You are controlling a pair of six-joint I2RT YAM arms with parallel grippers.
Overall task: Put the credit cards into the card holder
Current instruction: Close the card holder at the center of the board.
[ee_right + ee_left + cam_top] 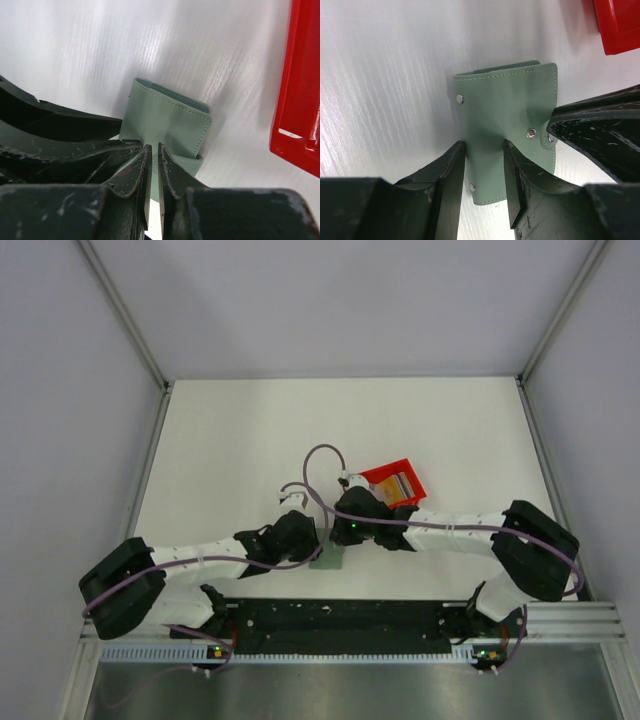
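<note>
The card holder (pixel 505 115), a flat grey-green wallet with metal snaps, lies closed on the white table between the two arms (pixel 328 560). My left gripper (pixel 483 144) is partly shut, its two fingertips resting on the wallet's near part, one by its left edge. My right gripper (pixel 154 147) is shut on the card holder's (pixel 165 120) snap tab, a green strip showing between its jaws. One of its fingers (pixel 590 130) reaches the tab from the right. The credit cards (pixel 400 483) lie in the red bin, with a tan-orange one showing.
The red plastic bin (pixel 381 477) sits just behind and to the right of the wallet, close to the right arm (pixel 300 100). Purple cables loop above both wrists. The aluminium rail with the arm bases runs along the near edge.
</note>
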